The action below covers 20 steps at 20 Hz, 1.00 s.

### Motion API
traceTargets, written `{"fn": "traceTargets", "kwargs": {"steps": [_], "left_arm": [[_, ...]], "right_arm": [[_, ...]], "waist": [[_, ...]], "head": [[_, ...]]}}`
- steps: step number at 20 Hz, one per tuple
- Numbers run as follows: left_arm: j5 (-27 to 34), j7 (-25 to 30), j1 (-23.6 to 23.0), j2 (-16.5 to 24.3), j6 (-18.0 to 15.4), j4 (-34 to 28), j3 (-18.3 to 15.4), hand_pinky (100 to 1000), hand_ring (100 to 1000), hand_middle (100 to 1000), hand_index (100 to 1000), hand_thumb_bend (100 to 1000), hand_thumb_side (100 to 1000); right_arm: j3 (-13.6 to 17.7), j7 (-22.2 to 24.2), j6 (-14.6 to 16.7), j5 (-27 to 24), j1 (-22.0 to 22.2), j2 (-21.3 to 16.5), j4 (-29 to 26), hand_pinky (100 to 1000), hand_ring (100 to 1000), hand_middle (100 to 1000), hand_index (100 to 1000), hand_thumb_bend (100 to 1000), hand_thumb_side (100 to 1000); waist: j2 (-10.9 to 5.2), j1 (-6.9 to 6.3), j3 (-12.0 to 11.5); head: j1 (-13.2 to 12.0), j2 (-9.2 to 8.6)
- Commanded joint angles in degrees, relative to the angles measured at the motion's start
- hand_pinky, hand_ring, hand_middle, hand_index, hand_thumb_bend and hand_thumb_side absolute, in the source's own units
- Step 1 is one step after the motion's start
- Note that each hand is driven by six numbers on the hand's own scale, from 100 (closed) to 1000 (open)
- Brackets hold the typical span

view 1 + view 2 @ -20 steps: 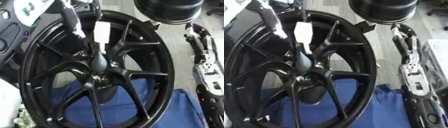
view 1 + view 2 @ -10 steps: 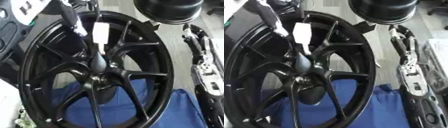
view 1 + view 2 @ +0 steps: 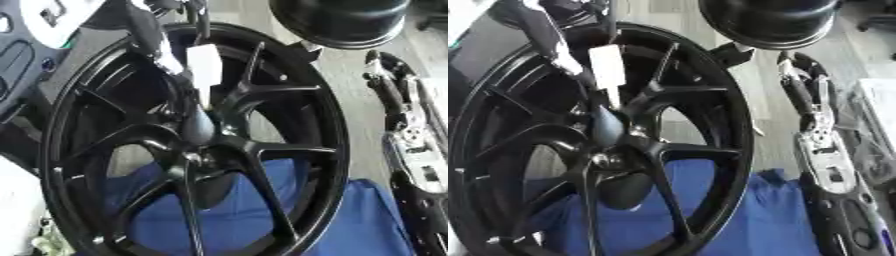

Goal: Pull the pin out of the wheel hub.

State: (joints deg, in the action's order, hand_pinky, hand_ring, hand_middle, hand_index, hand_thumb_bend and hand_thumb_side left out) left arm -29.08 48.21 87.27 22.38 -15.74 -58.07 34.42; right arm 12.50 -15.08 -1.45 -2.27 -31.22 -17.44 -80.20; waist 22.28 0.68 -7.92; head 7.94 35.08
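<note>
Blue cloth [image 3: 367, 225] is spread beneath a black spoked alloy wheel [image 3: 289, 150]. A white-tagged dark pin [image 3: 203, 67] is close to the left hand [image 3: 153, 30] above the hub [image 3: 197, 132].

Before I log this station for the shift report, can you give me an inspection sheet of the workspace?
Surface: blue cloth under the wheel's lower part.
Job's things: black wheel; a dark rounded piece with a white tag sits at the hub; pin not clearly made out.
Clutter: black round part at top.
Hands: left hand reaches in from top left; fingers unclear. Right hand seen on the right.
Cables: nothing seen.
Surroundings: grey floor.
</note>
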Motion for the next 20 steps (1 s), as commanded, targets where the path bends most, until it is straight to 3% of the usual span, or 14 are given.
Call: {"fn": "traceTargets", "kwargs": {"steps": [1,6,14,20], "left_arm": [[-0.05,3.76,1.77,1.84,-3.78,-1.4,-0.08,870,819,765,778,597,381],[1.53,3.76,1.97,2.62,-3.26,-3.18,0.35,869,818,764,775,597,409],[5.35,3.76,2.46,4.09,-0.29,-7.58,0.74,868,816,762,792,588,595],[4.87,3.76,2.58,4.19,2.62,-8.78,1.71,864,798,724,796,598,658]], "right_arm": [[-0.03,0.2,0.14,0.23,-0.42,-1.88,-0.51,798,719,773,832,264,540],[-0.04,0.21,0.06,0.47,-0.28,-2.04,-0.24,798,720,773,832,264,540],[0.01,0.28,0.12,0.58,-0.1,-2.2,-0.29,798,720,774,832,261,539],[-0.11,0.44,0.15,0.73,-0.14,-2.25,-0.22,798,720,774,832,258,539]], "waist": [[-1.82,-0.1,-0.18],[-2.04,-0.26,-0.44],[-2.44,-0.66,-0.63],[-2.74,-0.98,-0.61]], "head": [[-0.14,-0.5],[-0.1,-0.42],[-0.29,-0.17],[-0.62,0.0]]}}
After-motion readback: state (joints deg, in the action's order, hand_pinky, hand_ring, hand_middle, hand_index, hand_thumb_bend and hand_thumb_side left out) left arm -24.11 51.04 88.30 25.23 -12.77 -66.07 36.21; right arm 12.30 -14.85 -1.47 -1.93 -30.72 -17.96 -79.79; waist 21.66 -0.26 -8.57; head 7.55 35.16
